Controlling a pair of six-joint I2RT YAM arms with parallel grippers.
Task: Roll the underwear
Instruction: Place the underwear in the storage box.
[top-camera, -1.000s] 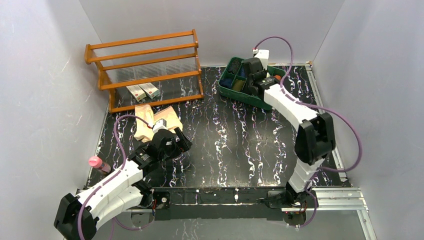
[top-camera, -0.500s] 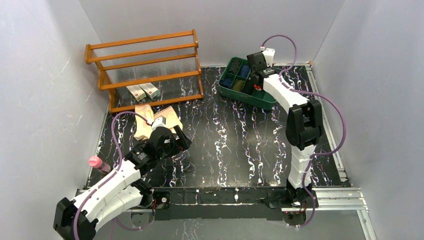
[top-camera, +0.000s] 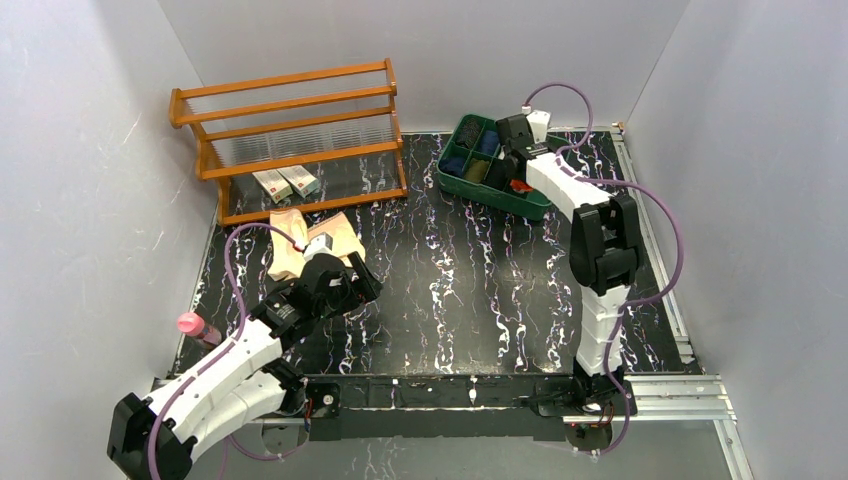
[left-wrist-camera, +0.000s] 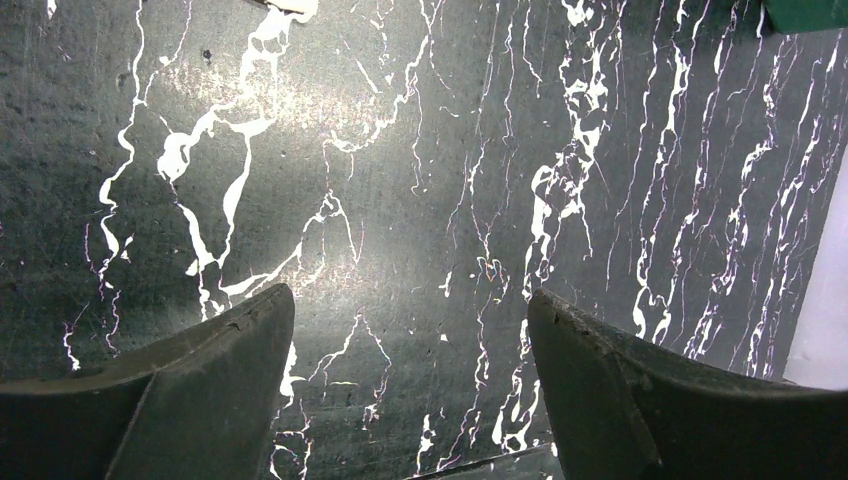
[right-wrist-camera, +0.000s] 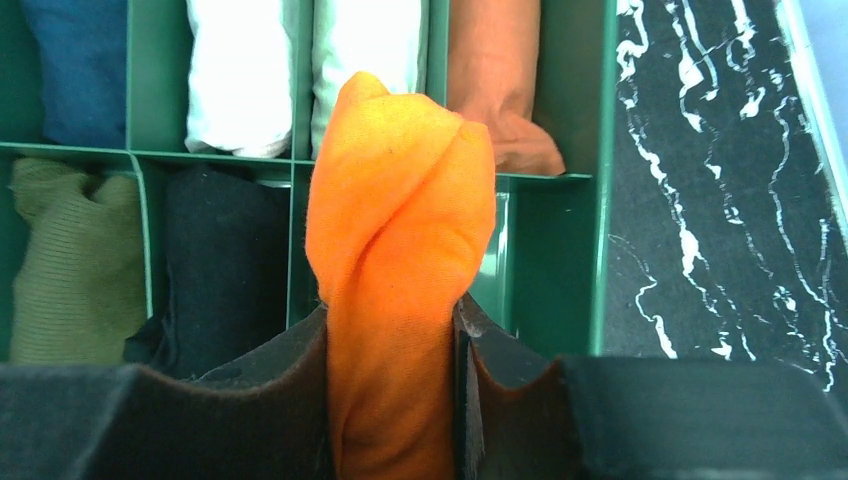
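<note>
**One rolled, one to go**

Nearest, left pincer: spread wide, gripping nothing, poised over the table. Just past it, on its far-left side and apart from its tips: tan underwear, lying flat and loose, not rolled as far as the overhead view tells.

Much farther, right pincer: narrowed onto the orange underwear, which is wound into a tight roll and held upright over the tray. Just right of that pincer, a compartment with green floor showing, probably the roll's slot. Left of the pincer: black roll, then olive roll. Beyond its tips: blue roll, white rolls and a duller orange roll.

Judged about halfway. Orange: rolled, not yet set down. Tan: yet to be rolled and stowed.

Surface: black, marble-look, veined in white, with a dull sheen under the left pincer. Behind and left of the left pincer, at the table's edge: pink-capped bottle. Beyond the tan cloth: wooden rack, with small boxes under its lowest shelf. Room: plain pale walls, closing in on three sides.
</note>
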